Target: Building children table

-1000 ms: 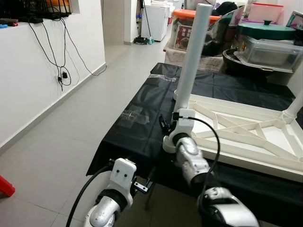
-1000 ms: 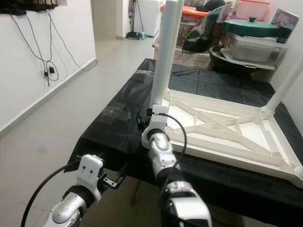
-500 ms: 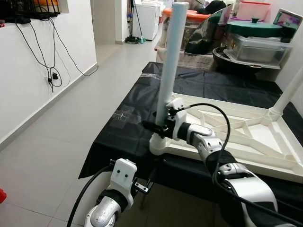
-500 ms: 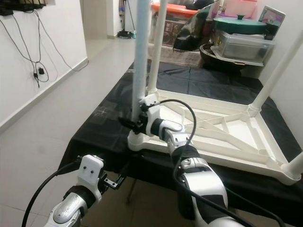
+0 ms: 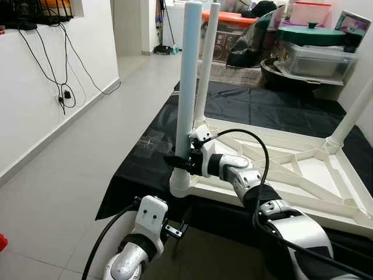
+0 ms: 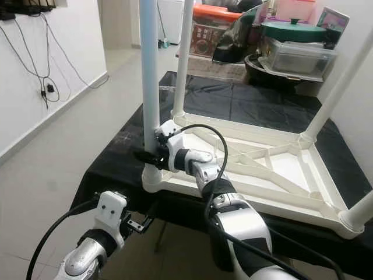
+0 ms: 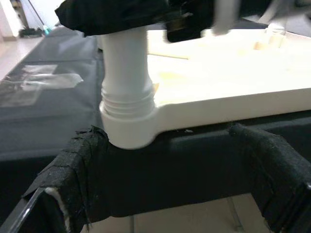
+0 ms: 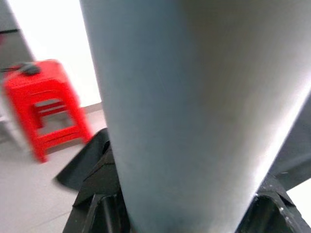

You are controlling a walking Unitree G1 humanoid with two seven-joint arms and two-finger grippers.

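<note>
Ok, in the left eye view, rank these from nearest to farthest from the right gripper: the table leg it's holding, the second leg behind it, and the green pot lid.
1. Near table leg: held in the right gripper, at the tabletop's near left corner.
2. Second leg: just behind, at the far left corner.
3. Green pot lid: far back on the right, among the storage bins.

The top of the near leg (image 6: 149, 70) is cut off by the frame; the right tool (image 5: 178, 161) is partly hidden behind it.
</note>
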